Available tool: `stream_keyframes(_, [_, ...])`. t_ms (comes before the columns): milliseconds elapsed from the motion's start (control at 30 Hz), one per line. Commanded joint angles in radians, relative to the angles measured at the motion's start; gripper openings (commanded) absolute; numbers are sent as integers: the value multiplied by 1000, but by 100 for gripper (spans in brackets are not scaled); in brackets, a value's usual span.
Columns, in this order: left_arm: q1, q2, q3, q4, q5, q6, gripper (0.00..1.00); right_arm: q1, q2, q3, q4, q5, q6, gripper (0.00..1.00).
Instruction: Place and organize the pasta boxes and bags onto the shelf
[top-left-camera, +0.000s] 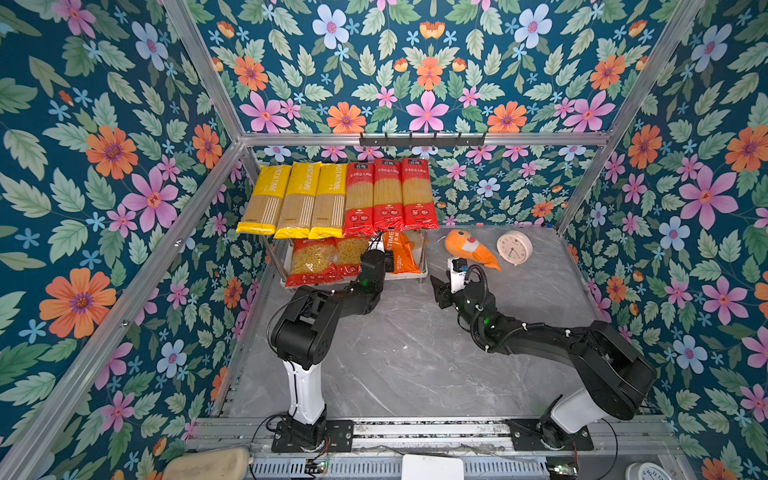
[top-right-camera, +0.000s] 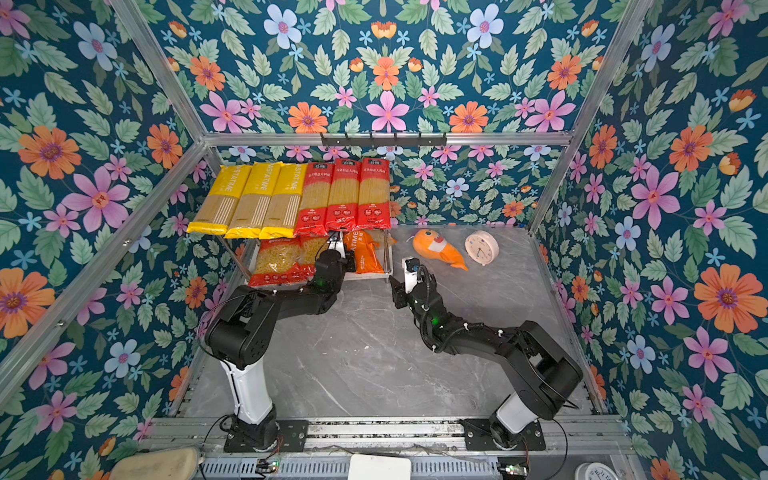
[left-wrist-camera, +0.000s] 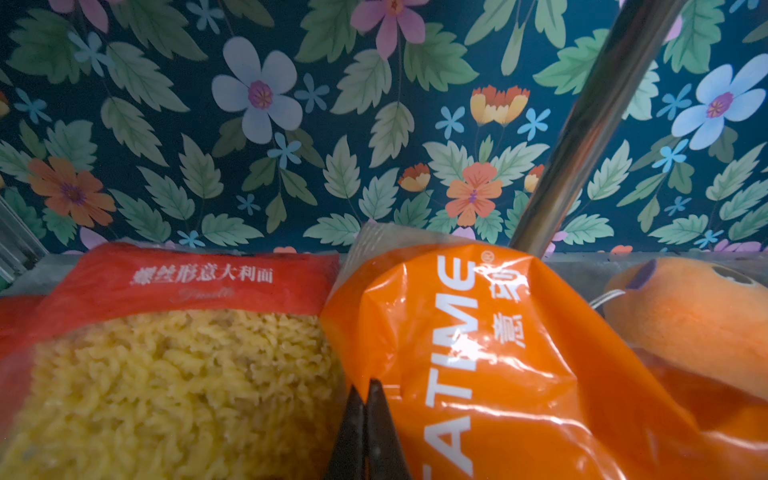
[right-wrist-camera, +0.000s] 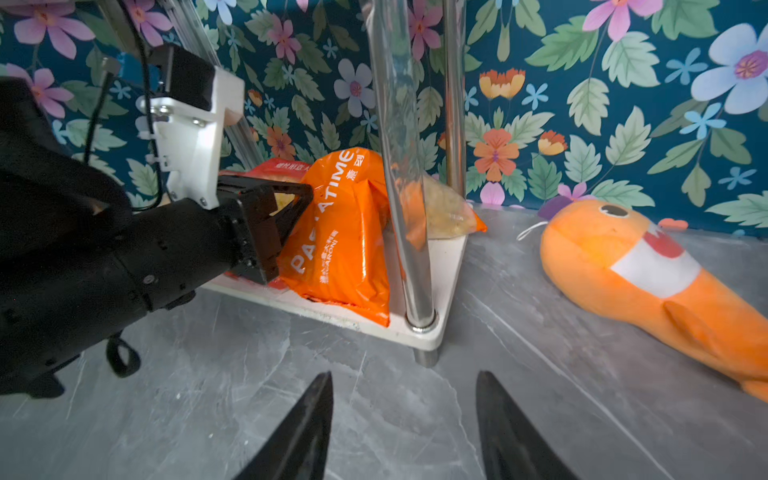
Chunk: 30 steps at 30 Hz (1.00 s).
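**Left tool closed at the orange bag – right tool apart over the tabletop**

Fingertips of the left tool (left-wrist-camera: 365, 388) are nearest to the lens. They are pressed together, with the edge of the orange bag between them. They sit in the seam between two bags on the lower board of the shelf (right-wrist-camera: 440, 266). The orange PASTATIME bag (left-wrist-camera: 478, 353) touches this tool on its right side, and a red short-pasta bag (left-wrist-camera: 187, 374) lies just beside it on its left. Ahead of the tool, behind the orange bag, one chrome post (left-wrist-camera: 582, 133) of the shelf rises.

The right tool (right-wrist-camera: 405, 374) has its fingers apart and empty. It is well above the tabletop (right-wrist-camera: 249, 395) and points at the front corner of the shelf – near, but not touching it. To the right of this tool an orange plush fish (right-wrist-camera: 623, 257) lies on the tabletop, and beyond the fish stands a small clock (top-left-camera: 514, 247).

In both top views the upper board, above the left tool, carries three yellow spaghetti packs (top-left-camera: 297, 199) and three red spaghetti packs (top-left-camera: 388, 195). They lie side by side in one row, with their near ends hanging over the front edge.
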<state>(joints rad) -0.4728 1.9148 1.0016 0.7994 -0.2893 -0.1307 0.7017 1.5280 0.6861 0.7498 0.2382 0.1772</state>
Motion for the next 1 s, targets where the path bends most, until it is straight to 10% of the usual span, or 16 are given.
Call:
stream_keyframes(0, [-1,-53,-43,-7,23,-32,9,-13,-41,-24,-31,9,41,56])
stream_keyframes(267, [2,-274,-131,-125,1,2,52,-53,-190,-81,-168,-18,93,56])
stream_keyframes(700, [-16,-882,-541,-456,74,-106,59,-362,-573,-119,-811,-259,228,57])
stream_keyframes(967, [-21,-1090,-710,-347,-332,94,68,-589,-637,-76,-896,-150,157,59])
